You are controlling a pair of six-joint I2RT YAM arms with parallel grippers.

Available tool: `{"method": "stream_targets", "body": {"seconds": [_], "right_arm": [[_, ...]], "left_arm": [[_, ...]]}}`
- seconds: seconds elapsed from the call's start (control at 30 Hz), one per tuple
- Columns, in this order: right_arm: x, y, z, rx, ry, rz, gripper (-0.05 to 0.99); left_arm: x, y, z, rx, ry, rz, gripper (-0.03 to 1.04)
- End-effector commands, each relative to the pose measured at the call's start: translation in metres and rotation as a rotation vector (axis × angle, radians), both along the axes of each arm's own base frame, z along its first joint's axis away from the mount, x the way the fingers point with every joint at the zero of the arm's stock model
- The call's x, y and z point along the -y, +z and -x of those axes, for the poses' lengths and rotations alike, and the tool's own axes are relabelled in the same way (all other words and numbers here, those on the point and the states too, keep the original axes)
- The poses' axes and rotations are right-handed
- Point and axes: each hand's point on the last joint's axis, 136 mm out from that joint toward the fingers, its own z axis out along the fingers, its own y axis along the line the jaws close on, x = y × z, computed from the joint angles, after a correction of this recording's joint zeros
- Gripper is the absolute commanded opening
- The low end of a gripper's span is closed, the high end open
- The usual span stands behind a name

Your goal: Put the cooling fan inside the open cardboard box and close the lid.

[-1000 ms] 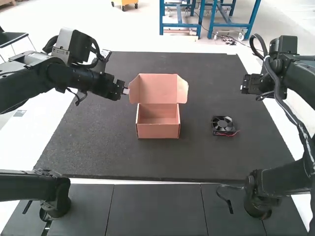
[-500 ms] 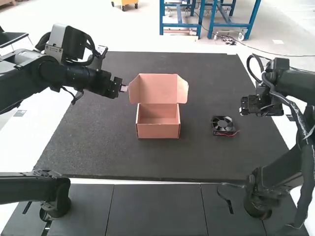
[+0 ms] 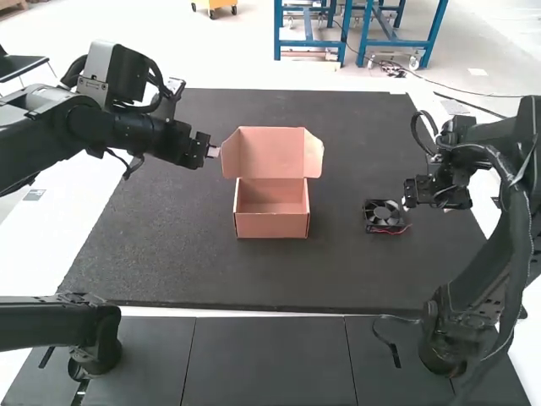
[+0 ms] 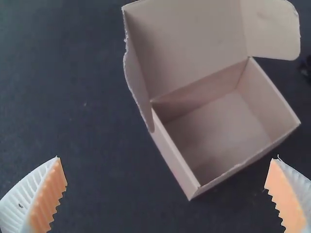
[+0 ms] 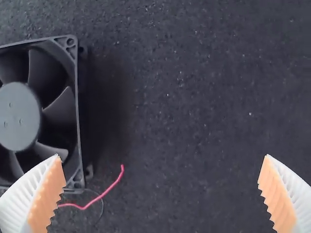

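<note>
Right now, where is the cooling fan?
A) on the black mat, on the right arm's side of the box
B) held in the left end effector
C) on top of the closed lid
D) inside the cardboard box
A: the cooling fan lies flat on the black mat, apart from the open cardboard box, under the open right end effector.

Black arms; grey block behind left pincer, looped cable behind right pincer; white ribbed fingers, orange pads.

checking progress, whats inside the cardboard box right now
Nothing: the box shows a bare floor and walls. The fan lies outside, on the mat. The floor just behind the near wall is hidden.
</note>
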Motion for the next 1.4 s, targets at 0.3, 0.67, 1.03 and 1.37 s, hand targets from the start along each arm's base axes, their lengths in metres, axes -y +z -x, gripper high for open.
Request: {"method": "stream_targets", "body": {"seconds": [0.3,0.67,1.03,1.37], "right_arm": [[-0.010,-0.001,-0.042,-0.016,-0.003,-0.070,0.90],[-0.010,-0.018,-0.029,-0.148,-0.013,-0.077,0.90],[-0.011,-0.030,-0.026,-0.181,-0.011,-0.082,0.90],[-0.012,-0.038,-0.021,-0.210,-0.011,-0.085,0.90]], "left_arm": [[0.002,0.016,0.003,0.040,-0.013,0.023,0.97],[0.002,0.018,0.002,0.045,-0.012,0.026,0.97],[0.003,0.021,0.001,0.051,-0.006,0.038,0.97],[0.003,0.022,0.001,0.049,0.000,0.047,0.97]]}}
